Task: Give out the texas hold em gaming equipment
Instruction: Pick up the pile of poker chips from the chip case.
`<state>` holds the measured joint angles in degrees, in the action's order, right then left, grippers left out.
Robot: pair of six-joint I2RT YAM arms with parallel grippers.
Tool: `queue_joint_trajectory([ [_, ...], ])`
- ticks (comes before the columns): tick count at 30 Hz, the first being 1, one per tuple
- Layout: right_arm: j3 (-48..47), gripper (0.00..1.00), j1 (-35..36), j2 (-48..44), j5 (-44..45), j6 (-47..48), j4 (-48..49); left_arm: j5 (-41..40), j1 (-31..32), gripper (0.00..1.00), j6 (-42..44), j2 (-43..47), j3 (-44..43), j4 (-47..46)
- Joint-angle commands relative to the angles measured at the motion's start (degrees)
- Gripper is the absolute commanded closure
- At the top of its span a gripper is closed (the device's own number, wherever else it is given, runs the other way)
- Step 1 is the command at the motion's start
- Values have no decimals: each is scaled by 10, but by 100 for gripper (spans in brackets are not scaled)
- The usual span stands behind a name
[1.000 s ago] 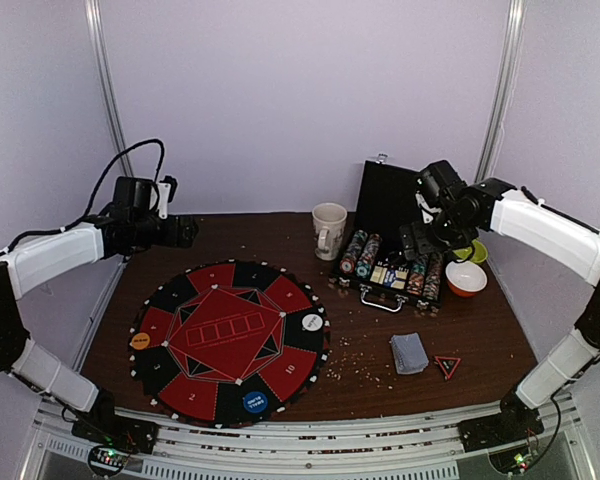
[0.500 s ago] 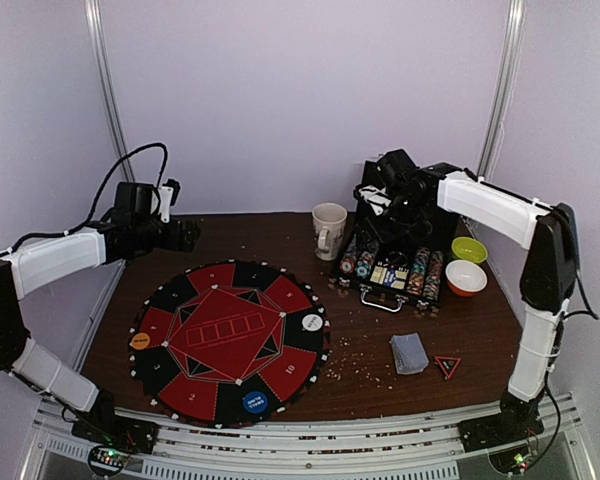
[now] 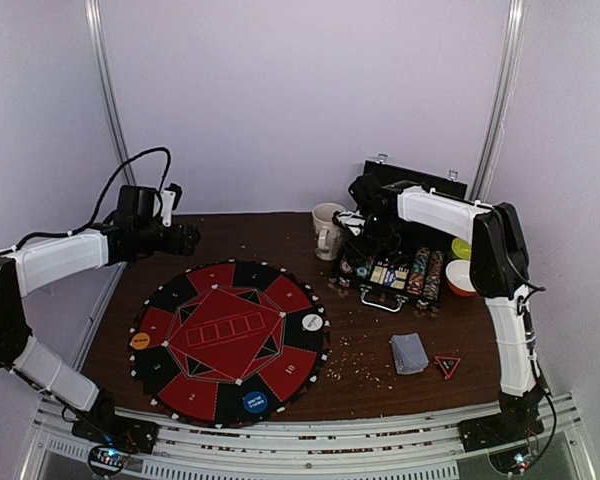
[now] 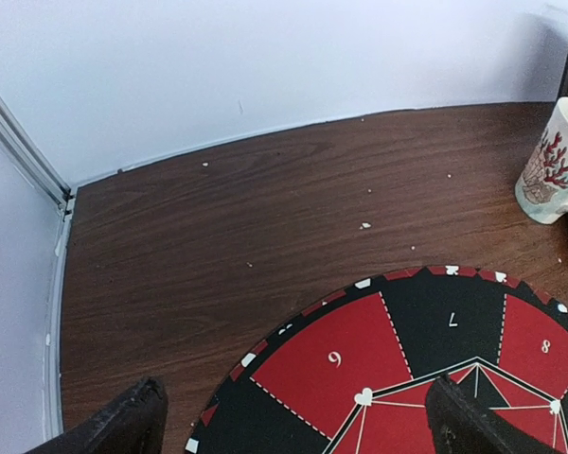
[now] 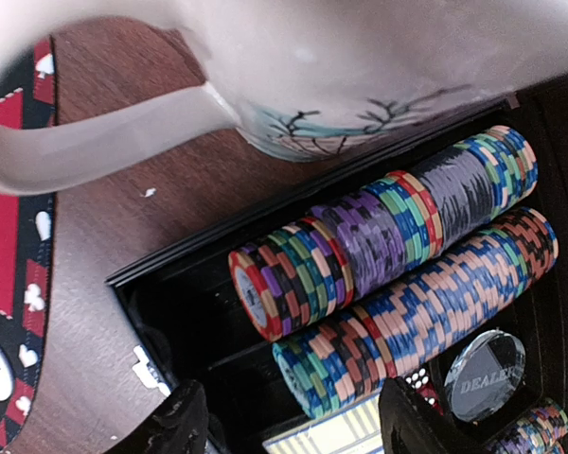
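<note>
**Top view.** The left gripper (image 3: 187,238) is held above the table (image 3: 480,335), at the far left behind the round felt mat (image 3: 230,335). A white disc (image 3: 312,322), an orange disc (image 3: 140,341) and a blue disc (image 3: 255,402) are seen on the mat's outer ring. The playing cards (image 3: 410,352) are stacked face down to the right of the mat, beside a red triangle marker (image 3: 446,365). The right gripper (image 3: 365,248) is lowered at the left end of the open black case (image 3: 400,292), close to the cream mug (image 3: 328,230).

**Left wrist view.** The fingers (image 4: 133,426) are spread wide with nothing held between them. The mat's edge is seen below.

**Right wrist view.** The fingers (image 5: 182,421) are parted and no grip is observed. Two rows of poker chips (image 5: 379,236) are racked in the case just ahead. A clear dealer button (image 5: 488,374) is noted beside the lower row.
</note>
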<state>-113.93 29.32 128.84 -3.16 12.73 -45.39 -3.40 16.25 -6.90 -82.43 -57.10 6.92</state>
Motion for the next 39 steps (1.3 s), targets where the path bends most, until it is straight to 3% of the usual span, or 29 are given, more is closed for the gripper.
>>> queue_joint_trajectory([
  [1,-42,36,-3,20,32,14,-16,-1,2,2,9,-15,-8,-23],
  [22,0,44,-3,40,88,25,-20,-7,3,2,17,-22,-10,-20],
  [34,7,48,0,50,71,25,-29,-10,2,2,20,-22,-11,-20],
  [39,40,48,-1,10,43,34,5,-11,2,2,21,-20,-10,-21],
])
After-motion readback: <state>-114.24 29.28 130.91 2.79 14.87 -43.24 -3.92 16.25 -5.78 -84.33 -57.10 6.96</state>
